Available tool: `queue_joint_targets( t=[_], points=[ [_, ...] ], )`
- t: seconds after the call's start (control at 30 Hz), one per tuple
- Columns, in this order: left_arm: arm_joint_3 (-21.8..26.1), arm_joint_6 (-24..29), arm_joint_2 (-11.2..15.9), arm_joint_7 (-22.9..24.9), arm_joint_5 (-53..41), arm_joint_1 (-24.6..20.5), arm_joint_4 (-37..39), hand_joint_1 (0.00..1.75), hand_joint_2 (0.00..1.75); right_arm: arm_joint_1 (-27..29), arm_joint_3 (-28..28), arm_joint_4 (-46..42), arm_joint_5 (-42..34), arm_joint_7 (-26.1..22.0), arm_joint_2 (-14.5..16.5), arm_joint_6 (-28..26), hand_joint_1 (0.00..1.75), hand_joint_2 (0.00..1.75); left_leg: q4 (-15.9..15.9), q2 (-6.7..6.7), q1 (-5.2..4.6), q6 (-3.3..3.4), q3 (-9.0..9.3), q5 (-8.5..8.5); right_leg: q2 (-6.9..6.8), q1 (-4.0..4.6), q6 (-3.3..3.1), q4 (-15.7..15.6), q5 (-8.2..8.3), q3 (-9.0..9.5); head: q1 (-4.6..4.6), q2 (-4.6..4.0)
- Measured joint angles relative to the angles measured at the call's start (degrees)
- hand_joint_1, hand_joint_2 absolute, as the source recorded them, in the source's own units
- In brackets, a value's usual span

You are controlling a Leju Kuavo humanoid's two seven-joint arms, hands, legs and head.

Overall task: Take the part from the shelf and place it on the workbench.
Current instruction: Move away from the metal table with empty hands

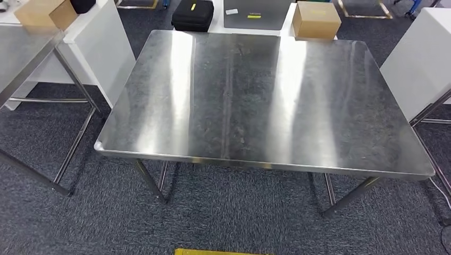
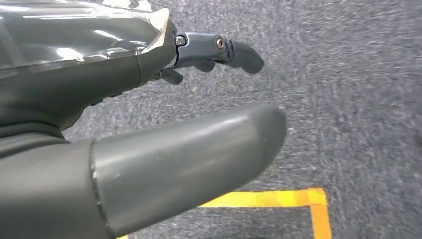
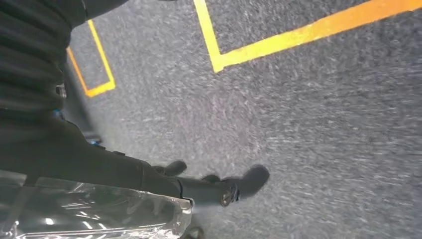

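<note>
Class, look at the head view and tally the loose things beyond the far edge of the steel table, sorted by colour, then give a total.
Brown cardboard boxes: 2 (one at far left, one at far right)
Black items: 2
Grey flat device: 1
Total: 5

— what's the room like on my feed?
— i see grey speckled carpet (image 1: 223, 212) with yellow tape lines (image 3: 298, 35), and a steel table (image 1: 266, 101) streaked with overhead light.
— anything around it?
— a second steel table (image 1: 24, 58) to the left, white counters beyond, two cardboard boxes (image 1: 315, 20) and a black case (image 1: 192, 15).
</note>
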Motion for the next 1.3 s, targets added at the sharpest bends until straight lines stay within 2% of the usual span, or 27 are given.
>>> queue_joint_targets(
  t=[0.07, 0.13, 0.17, 0.2, 0.23, 0.27, 0.3, 0.33, 0.37, 0.4, 0.43, 0.57, 0.63, 0.7, 0.73, 0.77, 0.83, 0.9, 0.93, 0.97, 1.03, 1.07, 1.1, 1.13, 1.17, 1.23, 1.3],
  points=[
    [0.01, 0.01, 0.09, -0.11, 0.02, 0.06, 0.01, 0.00, 0.00, 0.02, 0.00, 0.04, 0.00, -0.09, 0.12, 0.00, 0.00, 1.75, 0.36, -0.08, 0.14, -0.81, -0.36, -0.25, -0.04, -0.51, -1.39, -0.38, 0.37, -0.45, -0.06, 0.00],
    [0.02, 0.02, 0.20, -0.21, 0.08, 0.20, 0.02, 0.00, 0.00, 0.12, -0.01, 0.08, 0.01, -0.15, 0.19, 0.00, 0.00, 1.75, 0.82, -0.17, 0.35, -1.88, -0.67, -3.62, -0.07, -0.66, -2.16, -0.38, 0.62, -0.91, -0.30, 0.01],
    [0.02, 0.03, 0.22, -0.27, 0.12, 0.24, 0.02, 0.00, 0.00, 0.22, -0.01, 0.09, 0.02, -0.18, 0.20, 0.01, 0.00, 1.75, 1.13, -0.23, 0.41, -1.84, -0.76, -5.77, -0.07, -0.41, -2.13, -0.32, 0.66, -1.11, -0.39, 0.01],
    [0.02, 0.05, 0.24, -0.32, 0.15, 0.24, 0.02, 0.00, 0.00, 0.33, -0.02, 0.10, 0.03, -0.20, 0.20, 0.01, 0.00, 1.75, 1.07, -0.25, 0.39, -1.27, -0.70, -7.09, -0.05, -0.23, -2.09, -0.26, 0.70, -1.27, -0.47, 0.01],
    [0.02, 0.08, 0.27, -0.36, 0.17, 0.24, 0.02, 0.00, 0.00, 0.40, -0.02, 0.11, 0.04, -0.20, 0.24, 0.02, 0.00, 1.75, 1.10, -0.28, 0.35, -0.27, -0.74, -6.70, -0.03, -0.24, -2.04, -0.31, 0.96, -1.30, -0.45, 0.01],
    [0.02, 0.13, 0.30, -0.39, 0.17, 0.25, 0.02, 0.00, 0.00, 0.42, -0.02, 0.13, 0.07, -0.21, 0.27, 0.02, 0.00, 1.75, 0.66, -0.33, 0.34, 0.72, -0.70, -4.47, -0.02, -0.09, -2.02, -0.30, 1.12, -1.31, -0.45, 0.01],
    [0.02, 0.16, 0.33, -0.40, 0.17, 0.22, 0.03, 0.00, 0.00, 0.41, -0.02, 0.14, 0.07, -0.21, 0.28, 0.02, 0.00, 1.75, 0.22, -0.35, 0.42, 1.01, -0.67, -2.17, 0.00, 0.05, -2.10, -0.27, 1.20, -1.35, -0.47, 0.01],
    [0.02, 0.17, 0.34, -0.43, 0.17, 0.19, 0.03, 0.00, 0.00, 0.40, -0.02, 0.14, 0.08, -0.21, 0.28, 0.02, 0.00, 1.75, -0.22, -0.35, 0.57, 0.64, -0.65, -0.03, 0.00, 0.18, -2.11, -0.23, 1.22, -1.37, -0.45, 0.01],
    [0.02, 0.19, 0.36, -0.45, 0.17, 0.15, 0.03, 0.00, 0.00, 0.40, -0.02, 0.15, 0.08, -0.21, 0.26, 0.02, 0.00, 1.75, -0.58, -0.34, 0.71, -0.04, -0.63, 1.31, -0.02, 0.27, -2.12, -0.19, 1.21, -1.40, -0.43, 0.01],
    [0.02, 0.19, 0.36, -0.48, 0.17, 0.13, 0.04, 0.00, 0.00, 0.38, -0.02, 0.15, 0.08, -0.21, 0.22, 0.02, 0.00, 1.75, -0.69, -0.32, 0.81, -0.79, -0.65, 1.43, -0.03, 0.30, -2.12, -0.16, 1.21, -1.44, -0.42, 0.01],
    [0.02, 0.19, 0.34, -0.50, 0.17, 0.15, 0.04, 0.00, 0.00, 0.36, -0.02, 0.15, 0.09, -0.21, 0.19, 0.02, 0.00, 1.75, -0.76, -0.31, 0.86, -1.21, -0.65, 1.57, -0.05, 0.30, -2.12, -0.14, 1.19, -1.46, -0.42, 0.01],
    [0.02, 0.20, 0.40, -0.60, 0.21, 0.14, 0.04, 0.00, 0.00, 0.32, -0.02, 0.16, 0.10, -0.21, 0.23, 0.03, 0.00, 1.75, -0.65, -0.32, 0.81, -1.26, -0.76, 1.29, -0.05, 0.09, -1.97, -0.22, 1.12, -1.46, -0.43, 0.01],
    [0.02, 0.21, 0.54, -0.66, 0.26, 0.12, 0.04, 0.00, 0.00, 0.30, -0.02, 0.19, 0.14, -0.22, 0.31, 0.06, 0.00, 1.75, -0.69, -0.36, 0.68, -0.87, -0.70, 0.99, -0.05, -0.24, -1.66, -0.56, 1.06, -1.25, -0.45, 0.01],
    [0.02, 0.23, 0.54, -0.72, 0.32, 0.13, 0.04, 0.00, 0.00, 0.26, -0.02, 0.20, 0.22, -0.23, 0.23, 0.09, 0.00, 1.75, -2.45, -0.32, 1.02, -0.07, 0.36, 1.50, -0.06, 0.04, -1.42, -0.51, 0.83, -0.89, -0.47, 0.01],
    [0.02, 0.24, 0.50, -0.76, 0.33, 0.10, 0.04, 0.00, 0.00, 0.23, -0.02, 0.20, 0.27, -0.23, 0.16, 0.14, 0.00, 1.75, -3.57, -0.24, 1.24, 0.39, 1.04, 1.96, -0.06, 0.18, -1.51, 0.60, 0.07, -1.27, -0.44, 0.01],
    [0.02, 0.25, 0.45, -0.79, 0.33, 0.08, 0.04, 0.00, 0.00, 0.20, -0.02, 0.21, 0.30, -0.22, 0.08, 0.21, 0.00, 1.75, -4.53, -0.13, 1.53, 0.68, 1.55, 2.42, -0.05, 0.25, -1.68, 2.86, -1.23, -2.25, -0.39, 0.01],
    [0.02, 0.26, 0.42, -0.82, 0.33, 0.01, 0.04, 0.00, 0.00, 0.19, -0.01, 0.22, 0.33, -0.15, -0.01, 0.39, 0.00, 1.75, -5.01, 0.01, 1.71, 0.87, 1.64, 2.75, -0.04, -0.28, -1.86, 9.77, -4.75, -5.79, -0.32, 0.01],
    [0.02, 0.26, 0.39, -0.84, 0.33, 0.01, 0.04, 0.00, 0.00, 0.22, 0.00, 0.23, 0.32, -0.04, -0.08, 0.49, 0.00, 1.75, -4.98, 0.02, 1.91, 0.59, 1.30, 2.84, -0.05, -0.92, -1.35, 14.90, -6.70, -8.49, -0.32, 0.01],
    [0.02, 0.26, 0.37, -0.84, 0.33, 0.03, 0.04, 0.00, 0.00, 0.23, -0.01, 0.24, 0.31, 0.01, -0.14, 0.50, 0.00, 1.75, -4.93, 0.01, 2.08, 0.34, 1.11, 2.92, -0.07, -1.28, -0.78, 15.38, -6.63, -8.77, -0.32, 0.01],
    [0.02, 0.26, 0.34, -0.84, 0.33, 0.06, 0.04, 0.00, 0.00, 0.24, -0.01, 0.24, 0.29, 0.04, -0.20, 0.50, 0.00, 1.75, -4.77, 0.00, 2.33, -0.03, 0.88, 2.99, -0.08, -1.69, 0.00, 14.07, -5.84, -8.13, -0.32, 0.00],
    [0.03, 0.26, 0.28, -0.85, 0.33, 0.11, 0.05, 0.00, 0.00, 0.23, -0.02, 0.24, 0.25, 0.10, -0.34, 0.51, 0.00, 1.75, -3.54, -0.02, 3.02, -1.26, 0.01, 2.91, -0.28, -2.76, 2.08, 6.99, -2.80, -4.59, -0.28, 0.00],
    [0.03, 0.27, 0.39, -0.88, 0.33, 0.14, 0.04, 0.00, 0.00, 0.17, -0.01, 0.30, 0.22, 0.11, -0.24, 0.55, 0.00, 1.75, -2.49, -0.02, 3.25, -2.08, -0.57, 2.55, -0.51, -2.99, 2.77, 3.83, -1.37, -3.19, -0.08, -0.01],
    [0.04, 0.28, 0.49, -0.93, 0.34, 0.15, 0.04, 0.00, 0.00, 0.10, -0.01, 0.33, 0.22, 0.12, -0.18, 0.58, 0.00, 1.75, -1.41, 0.01, 3.32, -2.85, -1.04, 2.06, -0.70, -3.07, 2.81, 1.90, -0.40, -2.37, -0.02, -0.01],
    [0.04, 0.29, 0.58, -1.00, 0.34, 0.15, 0.03, 0.00, 0.00, 0.05, -0.01, 0.38, 0.21, 0.12, -0.11, 0.61, 0.00, 1.75, -0.62, 0.06, 3.31, -3.45, -1.28, 1.61, -0.89, -3.06, 2.33, 1.45, -0.02, -2.22, -0.09, -0.02],
    [0.04, 0.30, 0.67, -1.08, 0.35, 0.16, 0.02, 0.00, 0.00, 0.04, -0.01, 0.42, 0.19, 0.12, -0.03, 0.64, 0.00, 1.75, -0.30, 0.15, 3.36, -3.84, -1.27, 1.27, -0.90, -2.86, 1.52, 2.00, 0.06, -2.55, -0.26, -0.03],
    [0.04, 0.30, 0.63, -1.16, 0.35, 0.18, 0.03, 0.00, 0.00, 0.07, -0.02, 0.42, 0.16, 0.12, -0.08, 0.63, 0.00, 1.75, -0.09, 0.32, 3.81, -4.16, -1.07, 0.94, -0.86, -2.89, 0.08, 2.24, 0.31, -2.56, -0.78, -0.03],
    [0.04, 0.30, 0.63, -1.18, 0.35, 0.26, 0.04, 0.00, 0.00, 0.06, -0.02, 0.42, 0.17, 0.12, -0.06, 0.63, 0.00, 1.75, 2.80, 0.35, 4.11, -4.38, -2.04, -1.86, -0.88, -2.73, -0.77, 2.26, 0.79, -2.80, -0.88, -0.03]
  ],
)
